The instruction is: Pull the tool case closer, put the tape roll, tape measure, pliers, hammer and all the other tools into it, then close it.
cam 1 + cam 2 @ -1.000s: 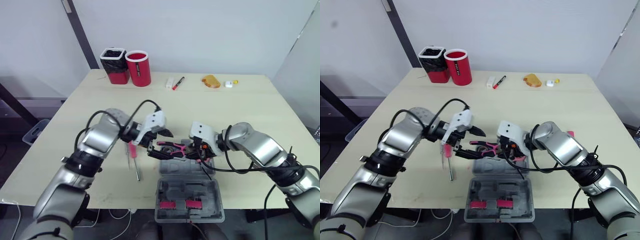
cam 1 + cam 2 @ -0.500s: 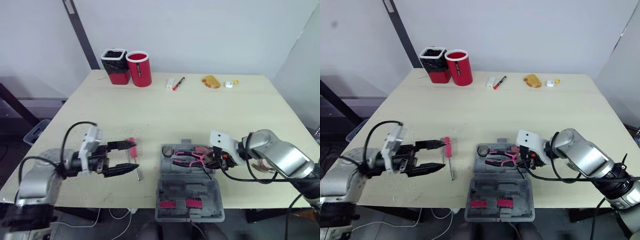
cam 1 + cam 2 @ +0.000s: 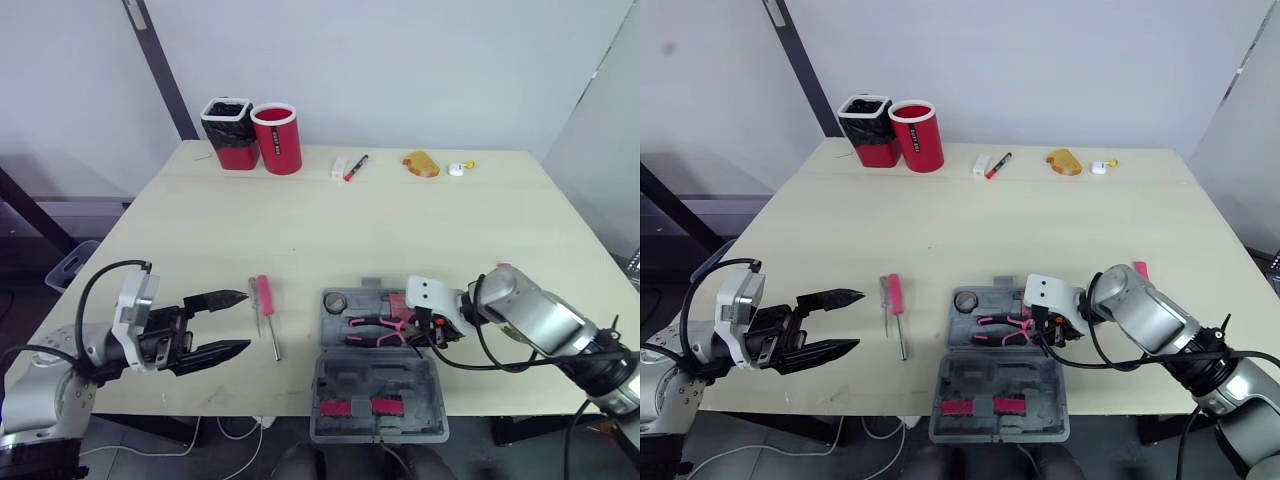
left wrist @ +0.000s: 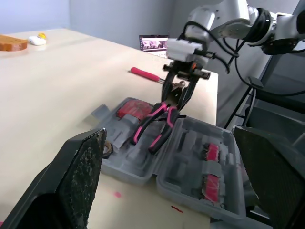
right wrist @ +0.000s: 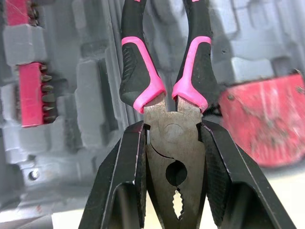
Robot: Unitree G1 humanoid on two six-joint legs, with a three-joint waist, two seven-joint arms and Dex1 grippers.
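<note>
Pliers (image 5: 172, 138) clamped between right fingers (image 5: 119, 191), over open tool case (image 3: 400, 382).

Left arm low, forearm reaching in from the left. Left gripper (image 3: 238, 320) points right, fingers spread wide. Right arm bent inward across the front. Right gripper (image 5: 172, 130) points left, fingers clamped on both sides of the pliers (image 3: 372, 325) head.

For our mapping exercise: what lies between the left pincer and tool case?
A pink-handled screwdriver and a thin tool, per the left eye view.
</note>
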